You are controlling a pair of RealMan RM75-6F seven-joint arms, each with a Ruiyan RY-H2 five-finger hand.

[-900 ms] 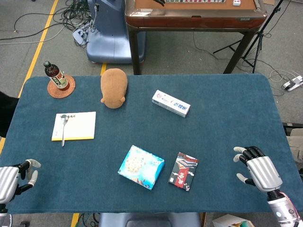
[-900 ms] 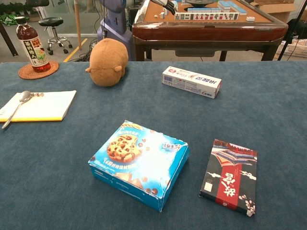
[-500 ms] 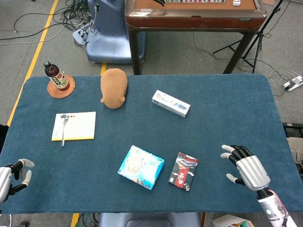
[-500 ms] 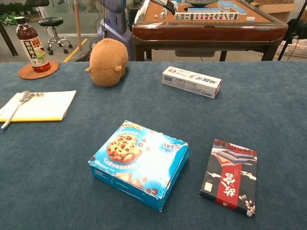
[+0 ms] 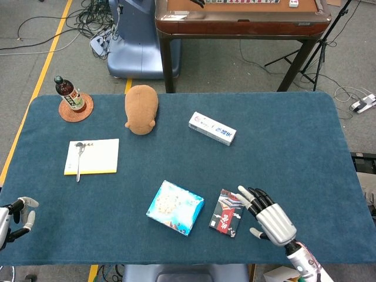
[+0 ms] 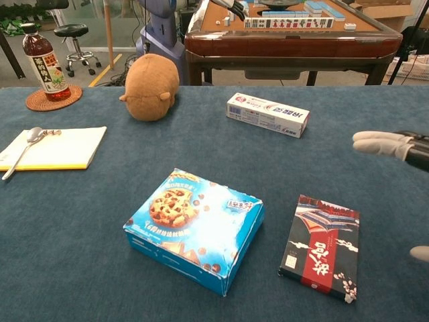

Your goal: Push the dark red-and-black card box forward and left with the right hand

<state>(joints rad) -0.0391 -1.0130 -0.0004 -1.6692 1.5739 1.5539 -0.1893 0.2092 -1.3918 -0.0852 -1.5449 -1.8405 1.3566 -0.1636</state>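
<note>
Right hand (image 5: 271, 218) hangs just right of the card box (image 5: 228, 212), fingers spread, holding nothing, fingertips (image 6: 367, 143) at the box's far right corner; contact can't be told. The card box lies flat near the table's (image 5: 294, 141) front edge. Cookie box (image 5: 175, 207) sits just left of it. Bare cloth beyond. Left hand (image 5: 16, 214), far left of it, loosely unclenched, grasps nothing.

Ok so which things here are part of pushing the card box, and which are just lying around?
Job:
card box
right hand, fingers spread beside the box

Lying about:
cookie box
toothpaste box
plush toy
notepad with spoon
bottle on coaster
</note>
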